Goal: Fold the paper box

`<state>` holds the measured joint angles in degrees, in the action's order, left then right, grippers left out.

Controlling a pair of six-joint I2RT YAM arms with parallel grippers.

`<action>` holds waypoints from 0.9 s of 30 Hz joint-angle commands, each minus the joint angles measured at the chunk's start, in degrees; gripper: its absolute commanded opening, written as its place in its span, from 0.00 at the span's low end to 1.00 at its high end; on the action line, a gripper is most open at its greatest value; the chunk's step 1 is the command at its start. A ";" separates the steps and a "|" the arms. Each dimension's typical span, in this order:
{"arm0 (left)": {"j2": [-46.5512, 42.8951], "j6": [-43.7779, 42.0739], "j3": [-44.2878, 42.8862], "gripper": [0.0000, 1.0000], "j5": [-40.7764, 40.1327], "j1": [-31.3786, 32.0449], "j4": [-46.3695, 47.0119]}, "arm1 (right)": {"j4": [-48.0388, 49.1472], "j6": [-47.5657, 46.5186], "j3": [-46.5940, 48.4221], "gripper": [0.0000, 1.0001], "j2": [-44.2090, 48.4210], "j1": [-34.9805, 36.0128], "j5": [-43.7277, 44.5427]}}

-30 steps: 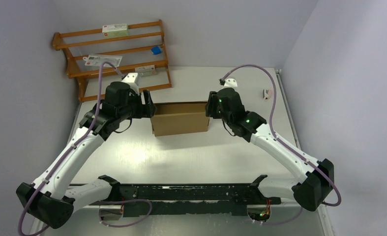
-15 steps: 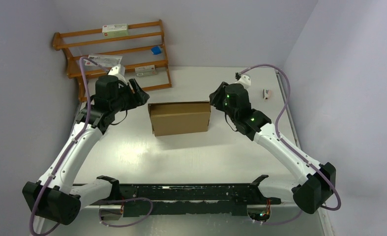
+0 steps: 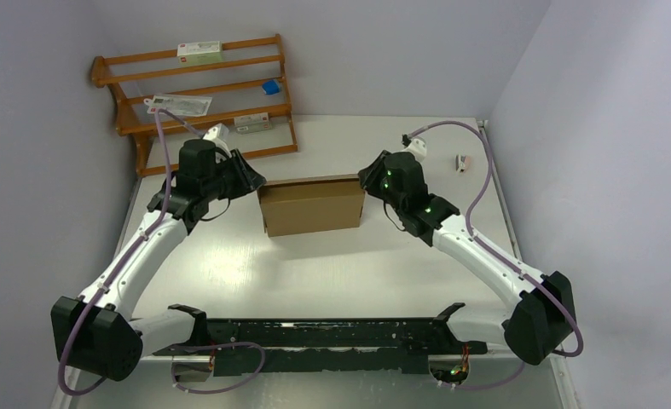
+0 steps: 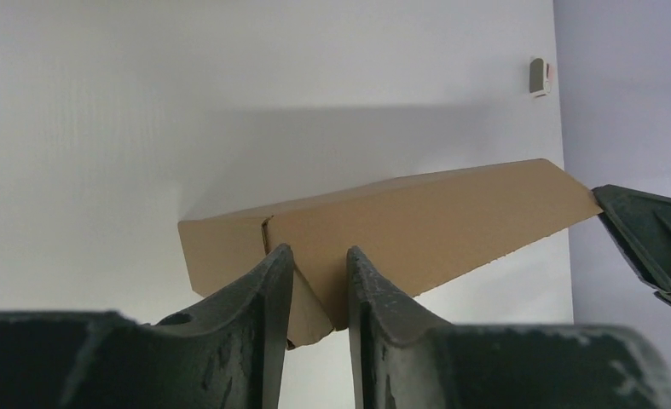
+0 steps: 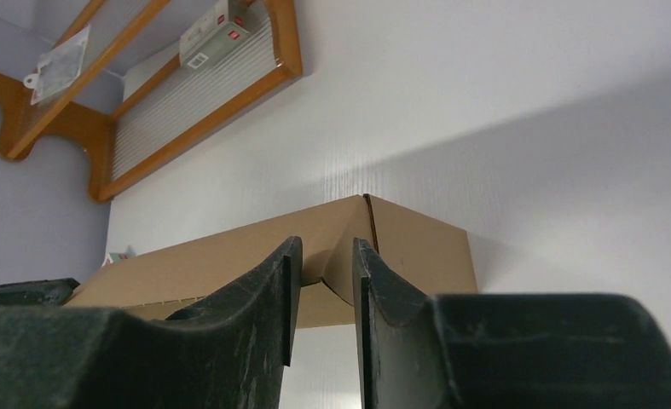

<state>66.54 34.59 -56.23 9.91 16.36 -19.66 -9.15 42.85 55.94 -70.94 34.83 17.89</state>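
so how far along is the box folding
Nearly done: the box stands formed, top not yet closed. In hand: the left end effector and right end effector sit at its two ends, fingers close together at the corners; grip unclear. Left: probably pressing the end flaps home.

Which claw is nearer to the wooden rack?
Left. The left claw is just in front of the wooden rack; the right claw is farther, at the far end of the paper box.
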 commanded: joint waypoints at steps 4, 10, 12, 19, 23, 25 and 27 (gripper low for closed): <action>-2.42 0.83 4.70 0.31 5.35 -0.28 2.38 | 1.53 0.48 -7.05 0.31 1.19 -0.12 -3.58; -3.97 -1.50 6.57 0.32 1.73 -0.28 -0.85 | 3.39 -0.84 -9.77 0.31 1.49 -0.12 -4.47; -4.49 -2.56 6.57 0.33 0.23 -0.28 -2.04 | 3.55 -1.67 -10.05 0.31 1.63 -0.14 -4.40; -5.34 -4.50 7.54 0.37 -1.42 -0.28 -4.56 | 3.45 -3.53 -11.11 0.32 1.85 -0.08 -5.23; -5.44 -5.40 8.18 0.44 -1.94 -0.28 -6.20 | 3.29 -4.56 -12.22 0.34 1.68 -0.14 -5.43; -5.58 -6.11 8.19 0.47 -2.56 -0.28 -7.49 | 3.07 -4.81 -12.49 0.34 1.76 -0.16 -5.24; -5.47 -6.37 8.07 0.50 -2.04 -0.28 -8.61 | 3.02 -4.89 -12.61 0.34 1.83 -0.19 -5.19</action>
<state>61.56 30.35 -48.82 8.73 16.10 -23.11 1.28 40.53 46.22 -68.31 34.61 13.19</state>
